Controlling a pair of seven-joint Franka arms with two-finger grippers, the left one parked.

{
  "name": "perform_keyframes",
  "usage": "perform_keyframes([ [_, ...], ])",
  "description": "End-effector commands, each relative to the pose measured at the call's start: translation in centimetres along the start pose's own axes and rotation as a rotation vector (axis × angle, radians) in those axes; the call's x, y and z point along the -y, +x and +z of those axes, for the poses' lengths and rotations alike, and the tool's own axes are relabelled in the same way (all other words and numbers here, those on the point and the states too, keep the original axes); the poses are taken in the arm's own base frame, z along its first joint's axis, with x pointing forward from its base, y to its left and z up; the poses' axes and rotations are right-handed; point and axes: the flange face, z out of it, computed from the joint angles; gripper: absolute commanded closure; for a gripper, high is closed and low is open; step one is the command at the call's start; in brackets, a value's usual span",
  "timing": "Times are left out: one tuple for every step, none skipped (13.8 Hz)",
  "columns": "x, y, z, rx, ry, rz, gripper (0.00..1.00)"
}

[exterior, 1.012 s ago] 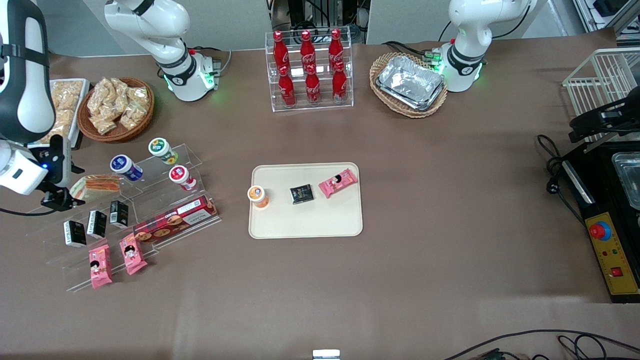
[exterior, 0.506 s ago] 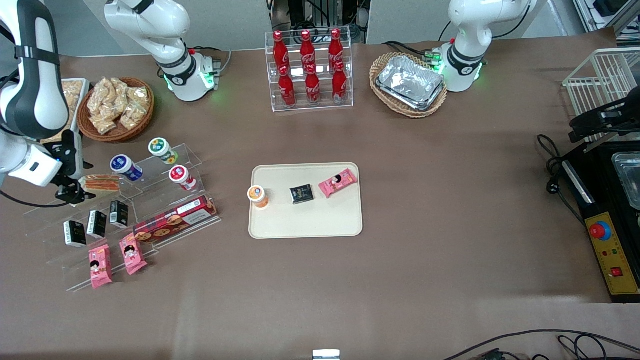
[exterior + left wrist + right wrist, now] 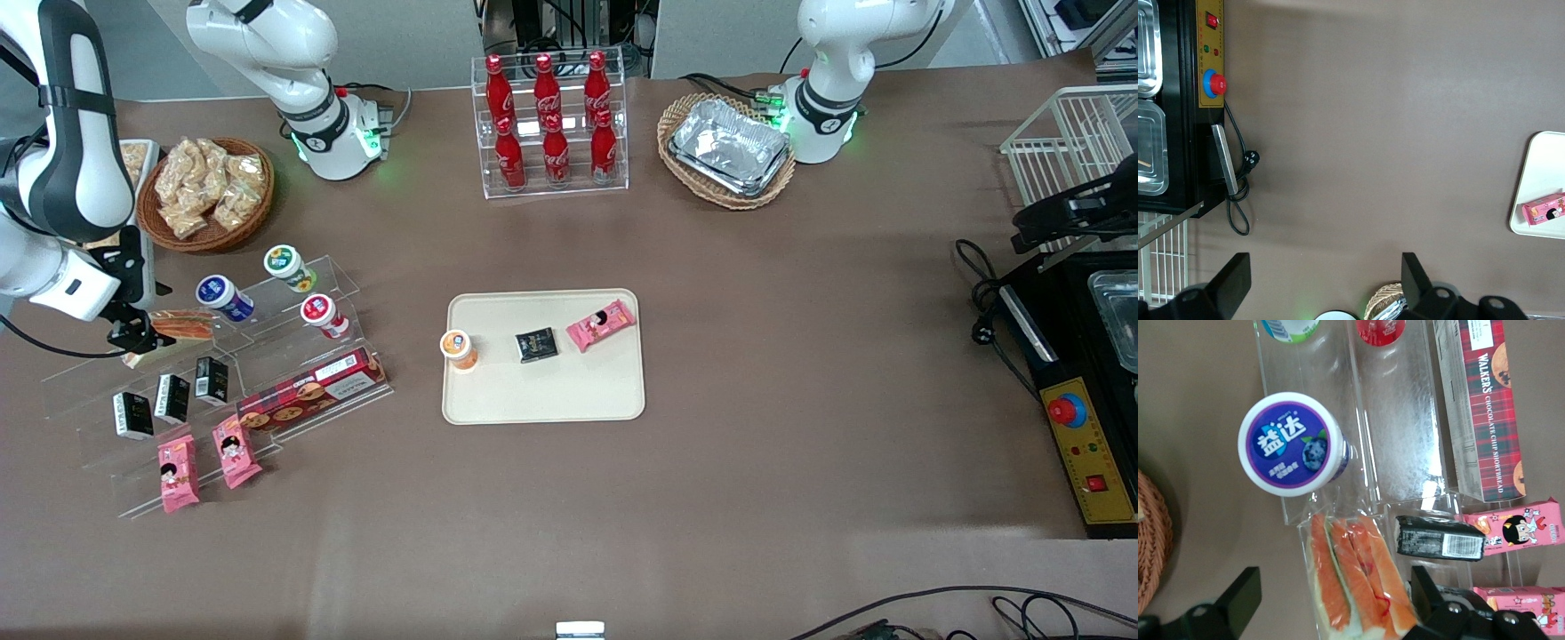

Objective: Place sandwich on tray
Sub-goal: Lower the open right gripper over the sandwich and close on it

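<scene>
The sandwich (image 3: 184,324) is a clear-wrapped wedge with orange and pale layers, lying on the top step of a clear acrylic stand (image 3: 267,356) toward the working arm's end of the table. My right gripper (image 3: 133,335) is low over its end, partly hiding it. In the right wrist view the gripper (image 3: 1335,590) is open, with one black finger (image 3: 1241,593) and the other (image 3: 1431,590) on either side of the sandwich (image 3: 1358,577), not pressing it. The cream tray (image 3: 542,400) lies at the table's middle and also shows in the left wrist view (image 3: 1543,173).
On the tray are an orange-lidded cup (image 3: 459,348), a black packet (image 3: 537,345) and a pink packet (image 3: 602,324). The stand holds a blue-lidded cup (image 3: 1290,444), a biscuit box (image 3: 1479,400), black packets (image 3: 1439,538) and pink packets (image 3: 178,473). A snack basket (image 3: 206,191) stands farther back.
My gripper has moved along the stand toward the sandwich and lowered over it. It now covers the sandwich's end. The sandwich has not moved.
</scene>
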Motion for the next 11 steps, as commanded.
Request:
perform_keyframes([
  [1.2,0.1,1.0,0.001,-0.034,0.000,0.03],
  [1.2,0.2,1.2,0.000,-0.032,0.000,0.15],
  [1.2,0.2,1.3,0.000,-0.031,0.000,0.45],
  [1.2,0.3,1.2,0.000,-0.032,-0.003,0.78],
  [1.1,0.3,1.0,0.002,-0.034,-0.003,0.89],
  [1.0,0.4,1.0,0.003,-0.036,-0.006,1.00],
  [0.9,0.4,1.1,0.003,-0.034,-0.007,1.00],
  [0.7,0.6,1.0,0.003,-0.037,-0.011,1.00],
  [0.6,0.7,0.9,0.002,-0.041,-0.010,1.00],
  [0.4,0.7,0.6,-0.001,-0.049,-0.007,1.00],
  [0.0,0.7,0.0,-0.001,-0.059,-0.002,1.00],
])
